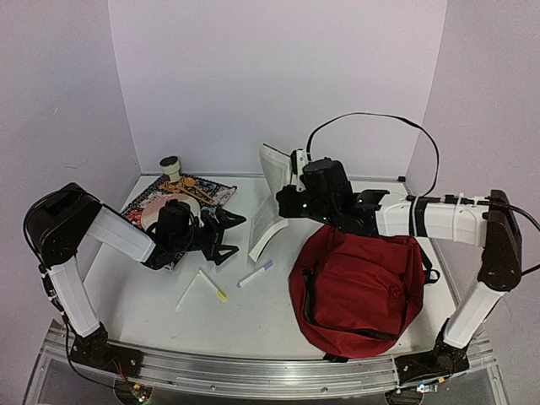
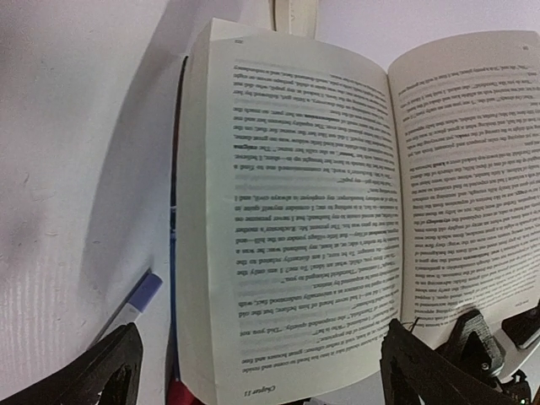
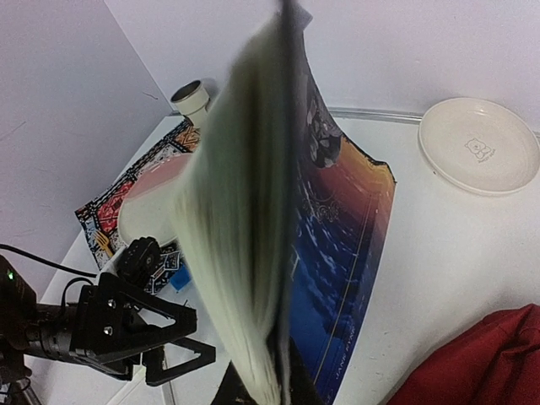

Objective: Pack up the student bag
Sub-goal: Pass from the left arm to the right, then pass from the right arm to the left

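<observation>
The student bag (image 1: 359, 287), dark red with black zippers, lies flat at the right front of the table; one corner of the student bag (image 3: 485, 363) shows in the right wrist view. My right gripper (image 1: 285, 201) is shut on an open paperback book (image 1: 270, 190) and holds it upright left of the bag. The book (image 3: 253, 219) has fanned pages and a blue cover. My left gripper (image 1: 234, 238) stands open just left of the book, and printed pages of the book (image 2: 295, 211) fill its view. Its fingers (image 2: 93, 371) touch nothing.
A white marker with a blue cap (image 1: 255, 274), seen close as the marker (image 2: 139, 299), and a yellow-tipped pen (image 1: 213, 285) lie in front of the book. A patterned mat (image 1: 215, 192) with a white bowl (image 1: 164, 211) lies back left, a small cup (image 1: 171, 165) behind it. A cream plate (image 3: 479, 145) sits further back.
</observation>
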Available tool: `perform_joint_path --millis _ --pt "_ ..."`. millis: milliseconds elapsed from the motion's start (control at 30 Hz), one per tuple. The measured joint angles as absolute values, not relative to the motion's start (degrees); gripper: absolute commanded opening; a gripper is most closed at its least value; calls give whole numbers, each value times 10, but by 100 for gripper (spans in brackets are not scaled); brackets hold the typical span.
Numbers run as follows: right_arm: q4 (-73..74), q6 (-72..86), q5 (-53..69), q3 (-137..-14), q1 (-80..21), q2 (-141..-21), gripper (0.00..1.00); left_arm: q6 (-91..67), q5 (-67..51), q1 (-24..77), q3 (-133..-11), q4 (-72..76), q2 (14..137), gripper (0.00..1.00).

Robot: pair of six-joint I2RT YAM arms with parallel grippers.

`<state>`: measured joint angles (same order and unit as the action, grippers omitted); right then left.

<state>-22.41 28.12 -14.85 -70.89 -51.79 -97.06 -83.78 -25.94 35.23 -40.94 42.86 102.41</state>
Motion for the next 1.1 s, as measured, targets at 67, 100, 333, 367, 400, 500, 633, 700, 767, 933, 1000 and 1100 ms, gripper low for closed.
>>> perform_joint_path --millis 67,100,333,367,400,500,633,700,767,933,1000,1100 --pt "-226 287 -148 -709 -518 -970 0 -846 -262 355 -412 444 1028 100" --pt "-227 290 -147 -709 -518 -969 0 -851 -265 355 -413 452 1029 100" --pt "-233 303 -142 -715 -518 -969 0 -875 -270 364 -412 487 1043 99" --pt "-234 304 -142 -718 -518 -969 0 -877 -270 365 -412 489 1043 100" --pt "-235 305 -142 -720 -518 -969 0 -881 -270 366 -412 492 1044 99" --pt "-242 310 -142 -724 -518 -969 0 -886 -270 369 -412 501 1047 99" --pt "-252 316 -142 -727 -518 -969 0 -894 -271 377 -412 507 1059 99" --pt "-253 316 -141 -730 -518 -969 0 -900 -273 380 -413 512 1065 99" --pt "-254 317 -141 -731 -518 -969 0 -906 -274 383 -413 520 1071 99" --pt "-254 323 -141 -731 -518 -969 0 -943 -276 385 -413 576 1092 98" --pt "-254 327 -140 -731 -518 -969 0 -959 -276 386 -413 606 1100 96" --pt "-256 332 -137 -731 -518 -969 0 -978 -276 389 -413 641 1109 91"
